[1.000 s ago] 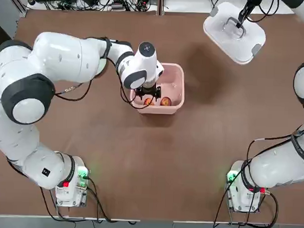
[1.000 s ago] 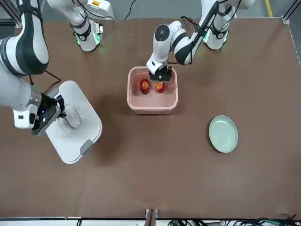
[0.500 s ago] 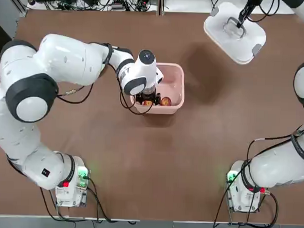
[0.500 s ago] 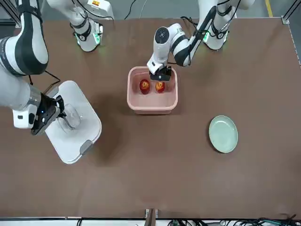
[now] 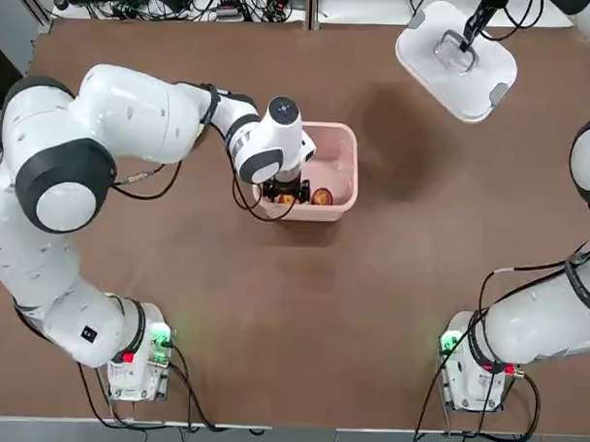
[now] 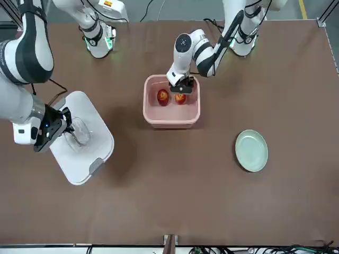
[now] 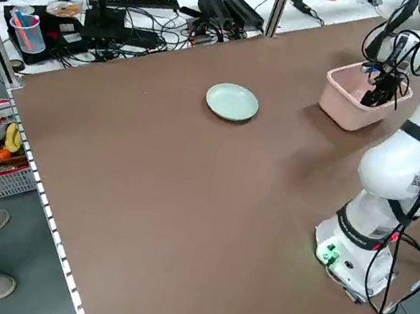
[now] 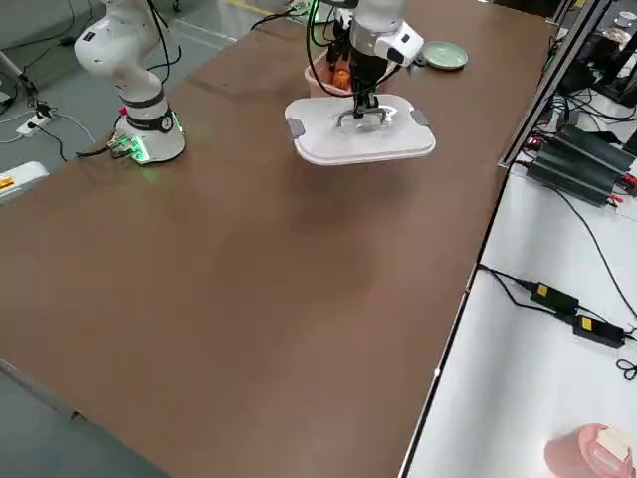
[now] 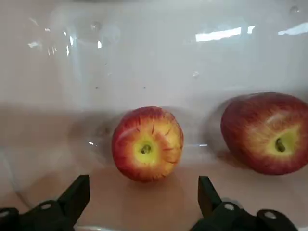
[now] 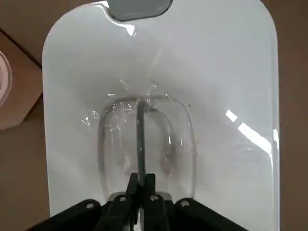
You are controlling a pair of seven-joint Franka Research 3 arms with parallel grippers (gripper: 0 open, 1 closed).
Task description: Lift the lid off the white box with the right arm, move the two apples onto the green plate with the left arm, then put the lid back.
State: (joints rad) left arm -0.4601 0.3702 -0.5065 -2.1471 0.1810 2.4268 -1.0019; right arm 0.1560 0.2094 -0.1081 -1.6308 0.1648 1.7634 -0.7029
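Picking the first apple out of the box, item in hand by judgement: left gripper [image 9: 144, 188], jaws wide apart and holding nothing, poised over the white box [image 6: 172, 123] at upper centre of the front view. Next outward, one small apple [image 9: 147, 144], red with a yellow patch, in line with the space between those jaws; best taken by centring on the stem, lowering straight until the pads flank the widest part, then closing gently, since a round, glossy skin may roll or squirt away from a high or off-centre pinch. Its companion, a second apple [image 6: 163, 97], lies just beside it; a finger set down carelessly could nudge it. Walls of the tub: pale pink, calling for a vertical lift well above the rim before any sideways travel. Destination, the green plate [image 6: 251, 151], right of centre in the front view, bare; a low, slow release near one side would leave room for the other fruit. Farther out, right gripper [image 10: 141, 185], jaws narrow, closed on the handle of the white lid [image 5: 474, 87], upper right of the top view, well apart from the tub; best held motionless during the transfers.
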